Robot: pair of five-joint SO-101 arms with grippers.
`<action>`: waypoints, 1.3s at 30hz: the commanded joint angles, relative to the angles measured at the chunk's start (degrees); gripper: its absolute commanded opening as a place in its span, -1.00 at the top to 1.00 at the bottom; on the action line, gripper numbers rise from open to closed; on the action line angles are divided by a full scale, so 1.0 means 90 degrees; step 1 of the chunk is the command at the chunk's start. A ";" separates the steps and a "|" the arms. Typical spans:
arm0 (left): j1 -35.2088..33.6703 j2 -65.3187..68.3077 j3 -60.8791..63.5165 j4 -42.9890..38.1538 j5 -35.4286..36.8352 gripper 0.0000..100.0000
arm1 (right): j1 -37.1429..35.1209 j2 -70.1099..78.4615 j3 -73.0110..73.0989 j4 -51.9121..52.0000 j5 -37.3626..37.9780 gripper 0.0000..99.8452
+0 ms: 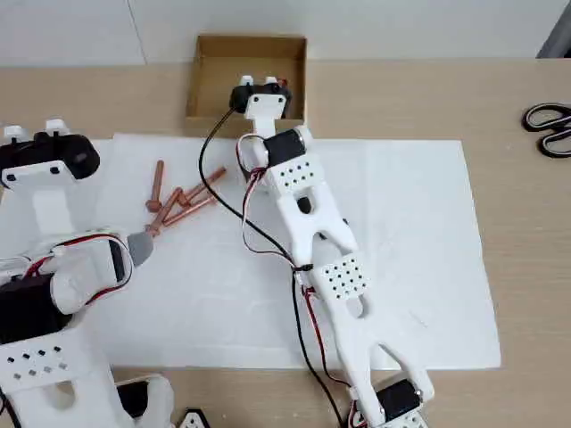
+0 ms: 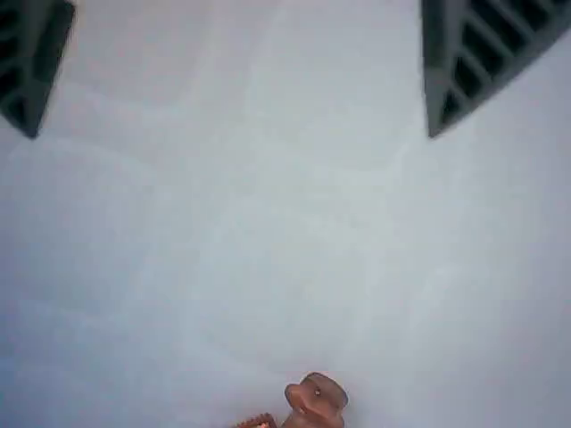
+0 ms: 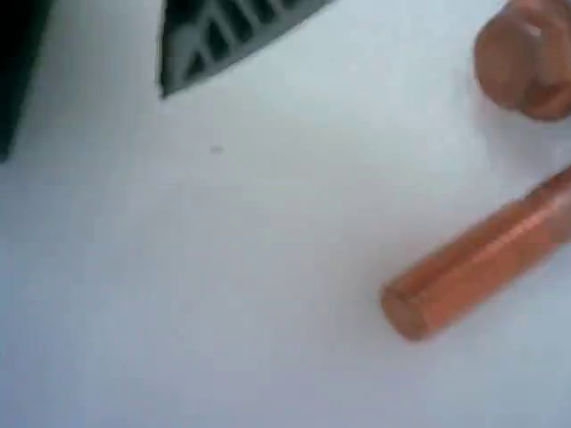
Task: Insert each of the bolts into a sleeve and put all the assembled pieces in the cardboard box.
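Observation:
Several copper bolts and sleeves point(image 1: 183, 201) lie in a loose cluster on the white sheet point(image 1: 410, 250), in front of the open cardboard box point(image 1: 203, 85). One arm's grey tip point(image 1: 138, 247) rests just beside the near end of the cluster. Another arm stretches up the middle of the table, and its end point(image 1: 259, 96) is over the box's front wall. My left gripper point(image 2: 232, 134) is wide open over bare sheet, with a bolt head point(image 2: 314, 399) a little way off. My right gripper point(image 3: 85, 120) is open low over the sheet, beside a copper shaft point(image 3: 482, 267) and a bolt head point(image 3: 526, 58).
Scissors point(image 1: 549, 129) lie on the bare wooden table at the far right. The right half of the white sheet has almost nothing on it. Black and red cables point(image 1: 234, 209) trail along the middle arm over the sheet.

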 commanded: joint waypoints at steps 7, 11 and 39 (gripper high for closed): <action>-0.0020 -0.0088 0.0015 0.0088 -0.0039 0.48 | 0.0093 0.0054 -0.0225 -0.0142 0.0000 0.94; -0.0020 -0.0088 0.0015 0.0098 -0.0039 0.48 | 0.0093 0.0015 -0.0234 -0.0093 0.0010 0.99; 0.0010 0.5480 -0.2945 -0.0723 -0.1709 0.48 | 0.0786 -0.4576 -0.0156 0.0259 0.3145 0.99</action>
